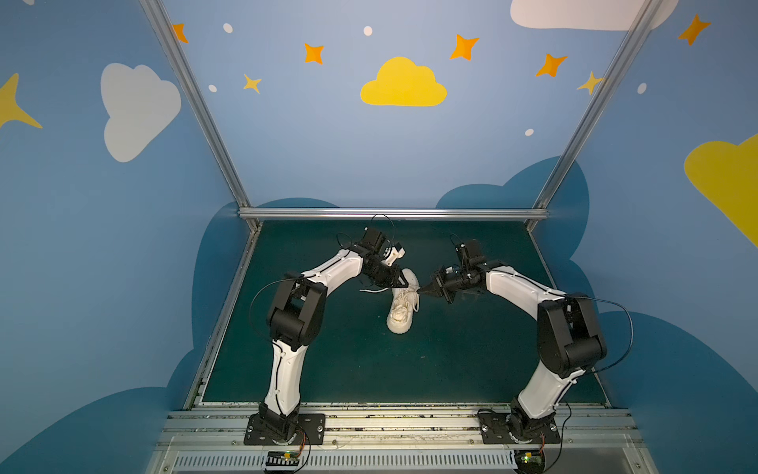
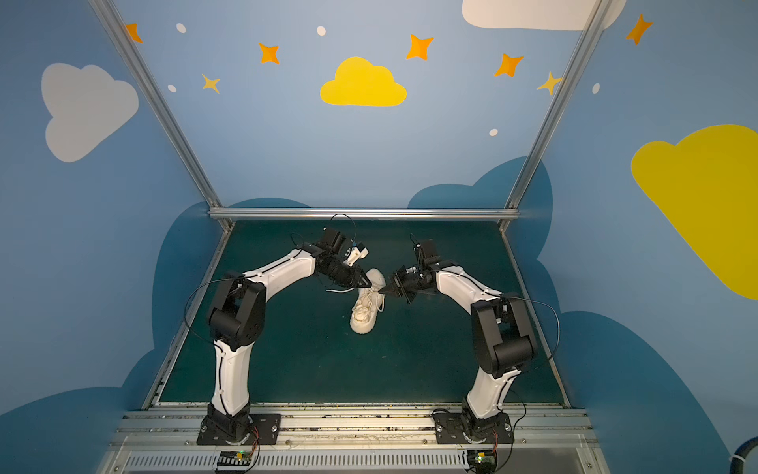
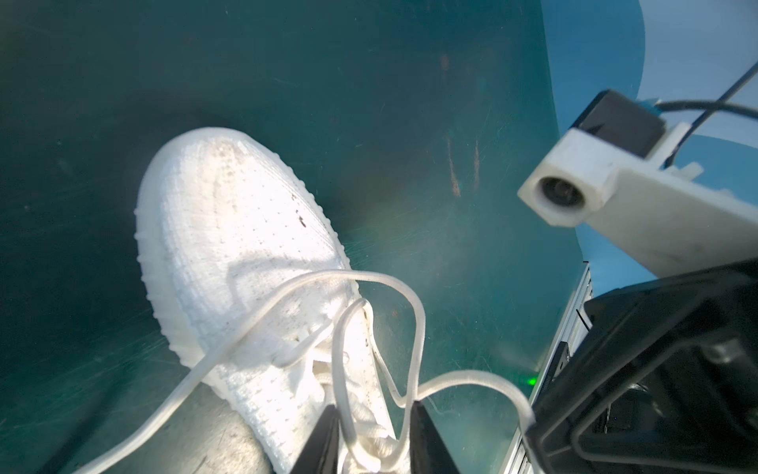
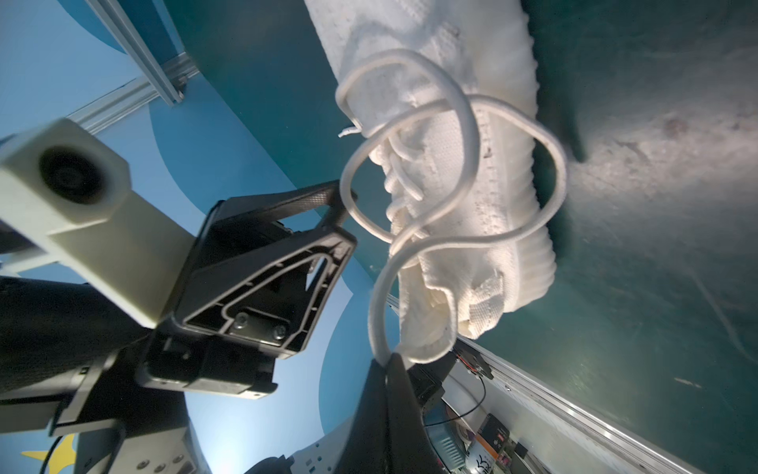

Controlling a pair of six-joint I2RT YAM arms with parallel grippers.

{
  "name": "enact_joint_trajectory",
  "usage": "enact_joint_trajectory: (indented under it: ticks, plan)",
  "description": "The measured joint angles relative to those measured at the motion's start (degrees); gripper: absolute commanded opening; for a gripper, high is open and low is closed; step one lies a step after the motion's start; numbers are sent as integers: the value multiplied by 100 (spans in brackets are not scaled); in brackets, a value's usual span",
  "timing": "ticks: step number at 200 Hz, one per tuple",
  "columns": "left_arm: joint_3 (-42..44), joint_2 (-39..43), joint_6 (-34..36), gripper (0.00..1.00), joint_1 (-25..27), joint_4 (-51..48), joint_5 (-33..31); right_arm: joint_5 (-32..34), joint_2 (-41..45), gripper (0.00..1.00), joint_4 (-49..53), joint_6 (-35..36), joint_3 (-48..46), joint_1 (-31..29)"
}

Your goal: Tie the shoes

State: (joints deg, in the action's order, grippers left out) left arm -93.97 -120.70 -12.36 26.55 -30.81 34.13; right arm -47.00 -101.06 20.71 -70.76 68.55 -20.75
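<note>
Sneaker: single off-white knit low-top sneaker (image 1: pixel 398 316) (image 2: pixel 363 318) (image 3: pixel 229 230) (image 4: pixel 492 172) with a ribbed sole, lying sole down on the dark green mat (image 1: pixel 328 349) (image 2: pixel 287 349); in both top views it sits between my two grippers.
Laces: long cream-white laces (image 3: pixel 420 328) (image 4: pixel 372 320), untied, rising off the sneaker's tongue in slack loops. One free end (image 1: pixel 367 290) trails onto the mat off the side of the sneaker nearest my left arm.
Left gripper: my left gripper (image 1: pixel 404 283) (image 2: pixel 367 283) (image 3: pixel 373 406) hangs over the sneaker's lacing, toward the toe end. Fingers (image 3: pixel 324 443) apart; two lace strands run up through the gap, and I see no pinch on them.
Right gripper: my right gripper (image 1: pixel 420 290) (image 2: pixel 381 290) (image 4: pixel 391 357) sits just beside the sneaker's midfoot, on the side opposite the free end. Fingers pressed together, clamped on one lace strand, which curves from my tips back toward the sneaker's eyelets.
Contact: I cannot tell whether my left fingers touch the sneaker's knit upper.
</note>
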Motion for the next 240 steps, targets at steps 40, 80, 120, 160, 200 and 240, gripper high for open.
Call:
enact_joint_trajectory:
  ticks: [40, 80, 120, 160, 200, 240]
  plan:
    - [57, -4, -4, 16, 22, 7, -11, 28, -116, 0, -179, -153, 2, 11]
    - [127, -2, -7, 12, 22, 4, -37, 87, -339, 0, -295, -258, 2, 9]
    - [162, 68, -7, 11, 22, -7, -81, 153, -492, 0, -494, -385, 133, -11]
    - [188, 310, -13, 11, 20, -13, -122, 151, -767, 0, -743, -476, 188, -107]
    - [470, 678, -109, 11, -31, 61, -118, 96, -861, 0, -914, -564, 197, -179]
    - [654, 704, -221, 23, -79, 129, -105, 85, -896, 0, -1025, -623, 208, -201]
